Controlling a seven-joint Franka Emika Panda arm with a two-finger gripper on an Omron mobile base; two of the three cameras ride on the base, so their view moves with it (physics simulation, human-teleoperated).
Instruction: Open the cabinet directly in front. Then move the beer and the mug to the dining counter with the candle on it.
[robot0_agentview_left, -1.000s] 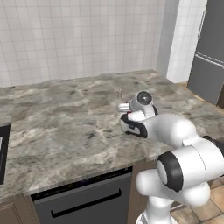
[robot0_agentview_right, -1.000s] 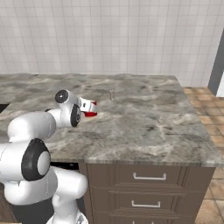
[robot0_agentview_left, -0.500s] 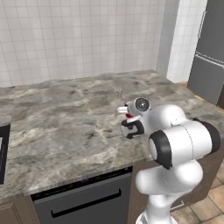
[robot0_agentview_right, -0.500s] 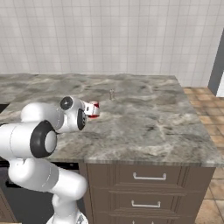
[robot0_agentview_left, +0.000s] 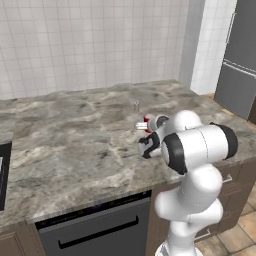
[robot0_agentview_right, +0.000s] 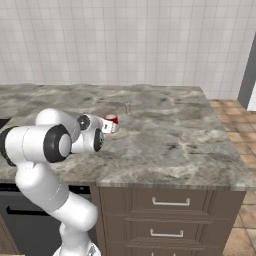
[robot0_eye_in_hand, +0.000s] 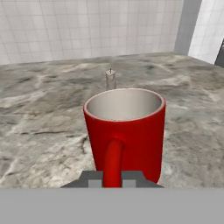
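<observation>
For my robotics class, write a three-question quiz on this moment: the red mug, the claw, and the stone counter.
1. True or false: the mug lies on its side.
2. Which part of the mug faces the hand camera? A) its handle B) its base C) its far wall
3. What small thing stands on the dining counter just beyond the mug?

Key
1. False: it is upright, mouth up.
2. A: the claw is shut on the handle.
3. A small pale candle.
</observation>
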